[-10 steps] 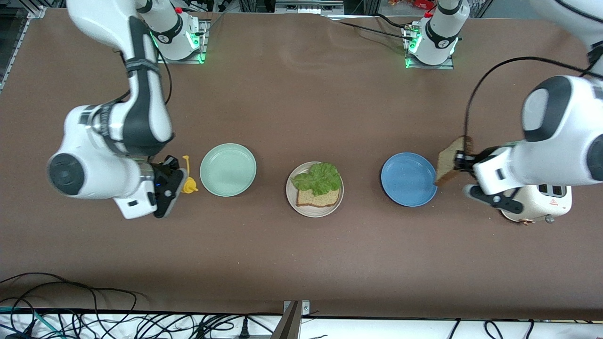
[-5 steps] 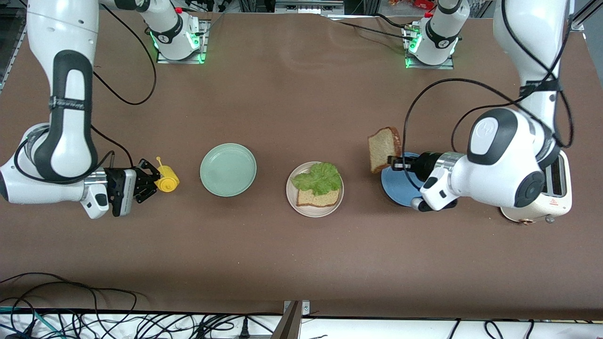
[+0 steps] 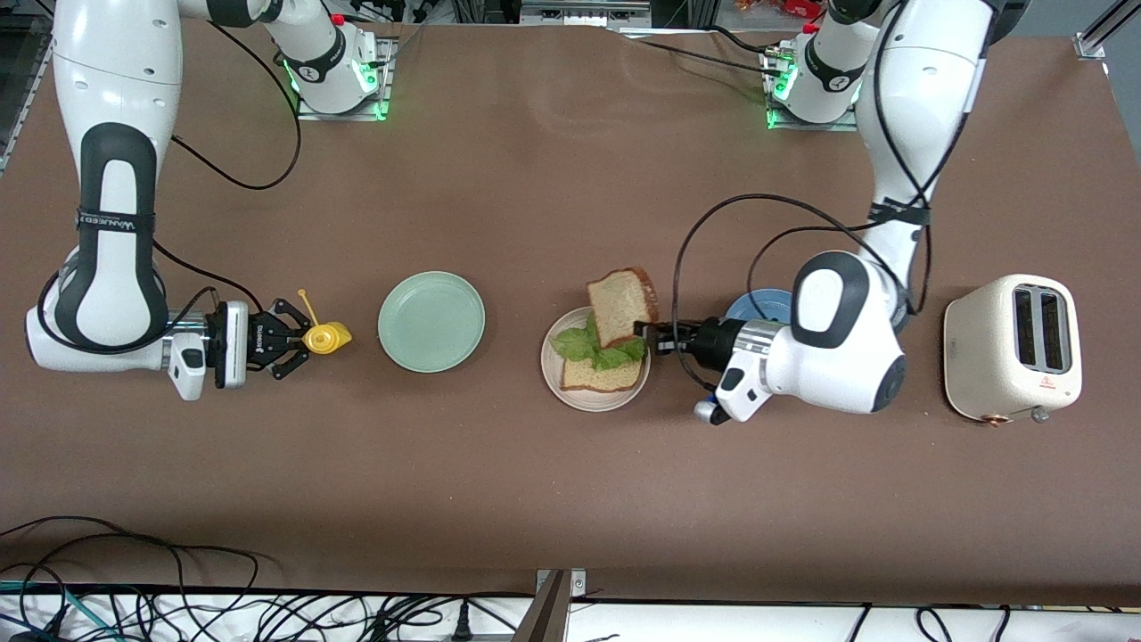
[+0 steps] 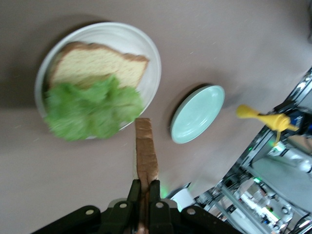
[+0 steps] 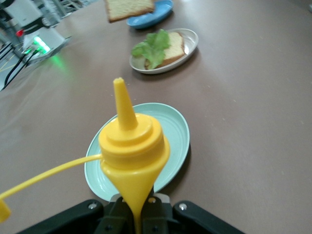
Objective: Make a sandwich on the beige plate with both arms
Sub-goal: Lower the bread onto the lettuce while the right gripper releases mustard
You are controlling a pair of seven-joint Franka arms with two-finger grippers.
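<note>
We see the left gripper clamping a bread slice over the beige plate with lettuce, the right gripper clamping a yellow bottle beside the mint-green plate.

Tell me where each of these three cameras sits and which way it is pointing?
Front view: high across the table, looking down at both arms, the left gripper holding a bread slice over the beige plate.
Left wrist view: on the left arm, looking past its shut fingers at the plate and lettuce.
Right wrist view: on the right arm, its gripper holding a yellow bottle.
All three show the mint-green plate.
</note>
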